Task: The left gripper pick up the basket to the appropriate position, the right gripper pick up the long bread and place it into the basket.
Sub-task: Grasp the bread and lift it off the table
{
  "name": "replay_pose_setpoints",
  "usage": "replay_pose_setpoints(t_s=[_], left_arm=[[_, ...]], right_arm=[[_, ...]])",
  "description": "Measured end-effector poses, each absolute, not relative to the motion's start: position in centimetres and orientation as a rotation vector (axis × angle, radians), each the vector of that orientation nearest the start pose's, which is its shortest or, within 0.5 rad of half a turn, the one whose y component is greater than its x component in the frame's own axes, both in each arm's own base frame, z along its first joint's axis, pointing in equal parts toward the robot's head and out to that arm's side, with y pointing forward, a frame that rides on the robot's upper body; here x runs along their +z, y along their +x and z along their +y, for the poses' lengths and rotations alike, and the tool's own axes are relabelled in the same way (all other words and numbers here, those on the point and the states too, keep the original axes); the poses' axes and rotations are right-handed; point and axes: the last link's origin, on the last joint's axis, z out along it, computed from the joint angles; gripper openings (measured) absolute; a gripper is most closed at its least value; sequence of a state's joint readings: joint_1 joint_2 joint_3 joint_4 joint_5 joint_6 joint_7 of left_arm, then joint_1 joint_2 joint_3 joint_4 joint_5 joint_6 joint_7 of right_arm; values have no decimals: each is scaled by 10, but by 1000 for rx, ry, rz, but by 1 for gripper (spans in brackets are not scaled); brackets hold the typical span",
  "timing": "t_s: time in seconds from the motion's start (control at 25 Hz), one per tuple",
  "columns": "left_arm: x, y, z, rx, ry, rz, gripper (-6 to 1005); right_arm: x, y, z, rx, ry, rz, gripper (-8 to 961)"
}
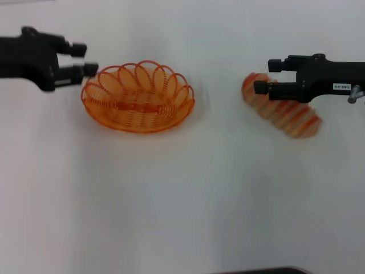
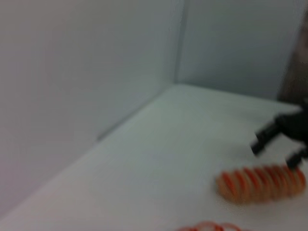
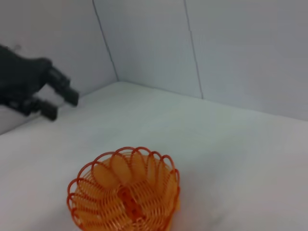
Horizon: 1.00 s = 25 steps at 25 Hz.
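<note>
The orange wire basket (image 1: 171, 87) stands on the white table, left of centre. My left gripper (image 1: 85, 59) is open and empty just beside the basket's left rim, with its fingers pointing at it. The long bread (image 1: 296, 117), tan with orange-red stripes, lies on the right. My right gripper (image 1: 267, 76) is open over the bread's left end and holds nothing. The left wrist view shows the bread (image 2: 262, 184), the right gripper (image 2: 274, 154) above it, and a bit of the basket's rim (image 2: 207, 226). The right wrist view shows the basket (image 3: 103, 175) and the left gripper (image 3: 61, 106).
The white table (image 1: 182, 205) is backed by pale walls that meet in a corner (image 3: 115, 79) behind the basket. A dark edge (image 1: 262, 270) shows at the bottom of the head view.
</note>
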<state>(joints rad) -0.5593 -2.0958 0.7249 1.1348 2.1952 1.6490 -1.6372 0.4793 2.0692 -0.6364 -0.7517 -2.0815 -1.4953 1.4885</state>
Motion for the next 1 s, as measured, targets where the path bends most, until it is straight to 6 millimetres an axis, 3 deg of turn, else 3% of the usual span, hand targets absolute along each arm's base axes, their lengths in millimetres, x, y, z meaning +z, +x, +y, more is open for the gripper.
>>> replay_pose_setpoints(t_s=[0.24,0.64,0.72,1.0], left_arm=[[42,-234,354,-113,-2842,-513,442],[41,-246,353,-59,-2816,-572,607],[40,-248,352,-56,-2817,-589,811],[41,-253,350,-57,-2805,-623,815]], right_arm=[[27,295,332,577,-2555,828,691],[32,296,335,573,-2540,834,687],[34,296,337,566,-2535,834,687],[36,296,341,550,-2530,851,684]])
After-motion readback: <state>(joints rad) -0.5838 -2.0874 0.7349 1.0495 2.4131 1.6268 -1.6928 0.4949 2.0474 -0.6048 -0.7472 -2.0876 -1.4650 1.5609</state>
